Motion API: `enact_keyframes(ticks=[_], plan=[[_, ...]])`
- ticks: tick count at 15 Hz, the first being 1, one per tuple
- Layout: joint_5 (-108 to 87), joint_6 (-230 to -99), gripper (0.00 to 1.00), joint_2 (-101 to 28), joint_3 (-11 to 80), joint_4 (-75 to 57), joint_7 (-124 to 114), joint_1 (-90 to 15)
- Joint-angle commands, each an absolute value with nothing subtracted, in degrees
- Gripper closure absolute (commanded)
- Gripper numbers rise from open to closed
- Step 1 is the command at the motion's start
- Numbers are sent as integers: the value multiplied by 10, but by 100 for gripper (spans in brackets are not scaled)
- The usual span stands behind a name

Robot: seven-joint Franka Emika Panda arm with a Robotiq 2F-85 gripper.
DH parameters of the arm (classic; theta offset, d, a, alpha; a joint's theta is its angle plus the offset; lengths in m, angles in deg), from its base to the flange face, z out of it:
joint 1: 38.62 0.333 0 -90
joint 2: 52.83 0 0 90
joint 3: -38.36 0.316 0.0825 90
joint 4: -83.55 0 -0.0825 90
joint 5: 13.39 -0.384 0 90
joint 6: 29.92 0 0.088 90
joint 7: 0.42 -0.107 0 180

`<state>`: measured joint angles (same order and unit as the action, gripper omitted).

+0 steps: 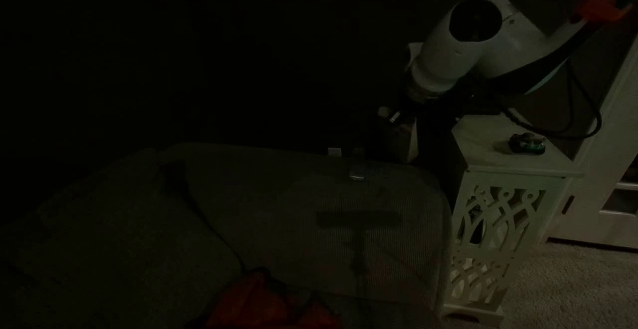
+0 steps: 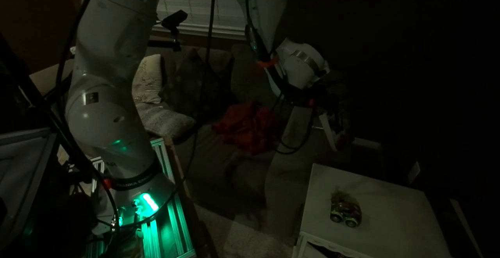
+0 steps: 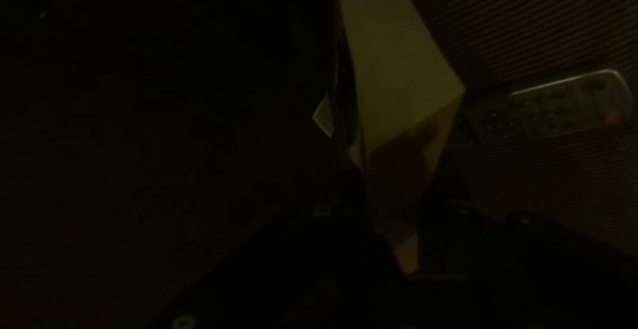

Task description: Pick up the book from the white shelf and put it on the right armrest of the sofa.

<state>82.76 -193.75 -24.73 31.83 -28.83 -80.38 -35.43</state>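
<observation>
Wrist view shows the pincer (image 3: 398, 217) clamped on the book (image 3: 401, 65), which hangs steeply over or just beside the armrest (image 3: 538, 25), unclear which; release probably turns on tipping the book flat onto the armrest.

Dimly lit in an exterior view, window blinds (image 2: 199, 12) are seen at eleven o'clock, carpet (image 2: 256, 234) at six.

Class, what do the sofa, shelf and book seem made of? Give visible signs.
Sofa: matte fabric, from its fine ribs. Shelf: probably smooth painted wood or board, from its pale cut-out front. Book: likely matte paper, from its pale page edge.
</observation>
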Motion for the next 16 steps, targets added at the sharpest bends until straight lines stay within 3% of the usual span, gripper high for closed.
enact_keyframes(ticks=[1,6,9,10,12,13,16], plan=[[984,-1921,92,-277,301,-309,-861,-330],[1133,-1944,92,-255,322,-317,-876,-342],[1105,-1948,92,-241,316,-323,-865,-346],[1109,-1940,70,-242,317,-319,-859,-341],[1108,-1941,70,-235,317,-320,-859,-344],[1108,-1941,92,-234,317,-320,-859,-345],[1172,-1907,92,-221,337,-310,-888,-340]])
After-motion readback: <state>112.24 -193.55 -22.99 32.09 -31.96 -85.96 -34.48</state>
